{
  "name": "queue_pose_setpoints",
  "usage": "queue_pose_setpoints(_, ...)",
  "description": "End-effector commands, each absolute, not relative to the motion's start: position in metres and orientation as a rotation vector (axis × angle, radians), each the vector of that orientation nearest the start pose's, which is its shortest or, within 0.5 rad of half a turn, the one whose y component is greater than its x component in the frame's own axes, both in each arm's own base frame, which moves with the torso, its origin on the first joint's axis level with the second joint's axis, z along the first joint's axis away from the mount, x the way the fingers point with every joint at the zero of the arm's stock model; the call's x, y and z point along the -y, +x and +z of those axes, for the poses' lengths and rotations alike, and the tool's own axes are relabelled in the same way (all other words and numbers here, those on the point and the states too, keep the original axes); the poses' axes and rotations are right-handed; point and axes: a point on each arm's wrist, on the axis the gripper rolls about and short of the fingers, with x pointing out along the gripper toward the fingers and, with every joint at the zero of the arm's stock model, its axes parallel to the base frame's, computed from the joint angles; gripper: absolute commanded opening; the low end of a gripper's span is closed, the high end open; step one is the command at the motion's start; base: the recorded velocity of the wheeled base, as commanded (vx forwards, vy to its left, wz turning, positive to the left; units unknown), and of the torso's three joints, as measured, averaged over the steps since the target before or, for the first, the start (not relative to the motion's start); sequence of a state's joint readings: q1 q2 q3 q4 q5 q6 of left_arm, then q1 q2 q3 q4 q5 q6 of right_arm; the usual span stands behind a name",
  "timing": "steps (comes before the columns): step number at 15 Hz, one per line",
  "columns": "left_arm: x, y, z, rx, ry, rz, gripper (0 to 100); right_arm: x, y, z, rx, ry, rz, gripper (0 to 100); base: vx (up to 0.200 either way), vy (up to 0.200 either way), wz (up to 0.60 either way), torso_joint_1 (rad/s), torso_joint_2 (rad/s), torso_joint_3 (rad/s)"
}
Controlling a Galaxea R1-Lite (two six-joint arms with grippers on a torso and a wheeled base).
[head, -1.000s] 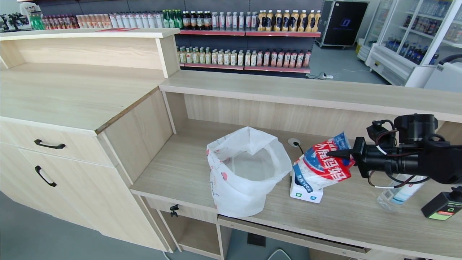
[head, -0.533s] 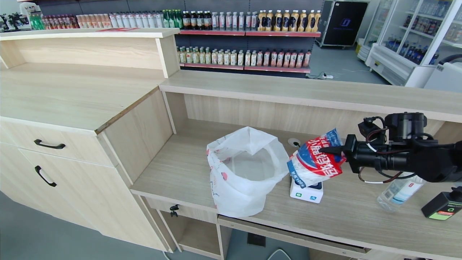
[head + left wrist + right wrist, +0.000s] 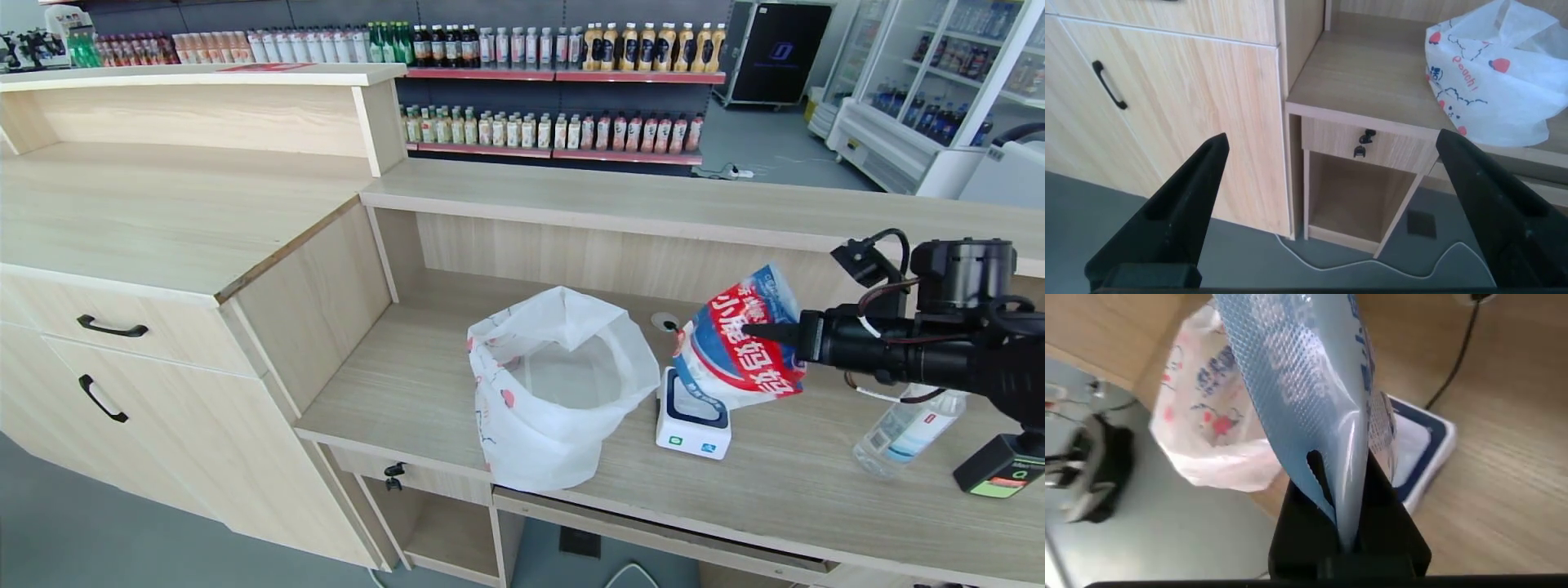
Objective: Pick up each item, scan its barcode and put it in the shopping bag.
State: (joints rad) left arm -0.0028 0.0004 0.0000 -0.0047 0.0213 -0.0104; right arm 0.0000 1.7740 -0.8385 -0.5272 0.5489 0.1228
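Observation:
My right gripper (image 3: 755,332) is shut on a red, white and blue snack packet (image 3: 741,339), held in the air just above and behind the white barcode scanner (image 3: 692,418) on the counter. The packet (image 3: 1306,400) hangs from the shut fingers (image 3: 1388,506), with the scanner (image 3: 1417,453) beneath it. The white shopping bag (image 3: 555,384) stands open to the left of the scanner, and its printed side (image 3: 1490,73) faces the counter's front edge. My left gripper (image 3: 1339,208) is held open in front of the counter, well above the floor.
A clear water bottle (image 3: 906,429) lies on the counter at the right, beside a black bottle. A cable port (image 3: 665,321) sits behind the scanner. A taller counter with drawers (image 3: 114,327) stands to the left. Drink shelves line the back.
My right gripper has lifted the snack packet and drawn it slightly right, uncovering the scanner's top face. The bag and bottle have not moved.

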Motion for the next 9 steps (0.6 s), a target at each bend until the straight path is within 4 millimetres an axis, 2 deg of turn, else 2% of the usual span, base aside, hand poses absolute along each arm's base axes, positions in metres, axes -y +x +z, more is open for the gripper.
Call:
queue_pose_setpoints(1,-0.001,-0.023,0.076,0.005,-0.011,0.018,100,-0.003,0.274,0.160,-0.394,-0.065,0.362,0,0.000,0.000,0.00,0.000,0.00,0.000)
queue_pose_setpoints(2,-0.001,-0.023,0.076,0.005,-0.011,0.018,100,0.002,0.265,0.152,-0.416,-0.169,0.309,0,0.000,0.000,0.00,0.000,0.00,0.000)
queue_pose_setpoints(4,-0.001,-0.023,0.076,0.005,-0.011,0.018,100,0.003,0.261,0.154,-0.403,-0.201,0.310,0,0.000,0.000,0.00,0.000,0.00,0.000)
queue_pose_setpoints(6,-0.001,-0.023,0.076,0.005,-0.011,0.018,100,-0.002,0.263,0.164,-0.331,-0.212,0.319,0,0.000,0.000,0.60,-0.002,0.00,0.000)
queue_pose_setpoints(9,-0.001,-0.023,0.076,0.006,-0.011,0.018,100,-0.018,0.277,0.190,-0.228,-0.168,0.349,0,0.000,0.000,0.60,-0.002,0.00,0.002)
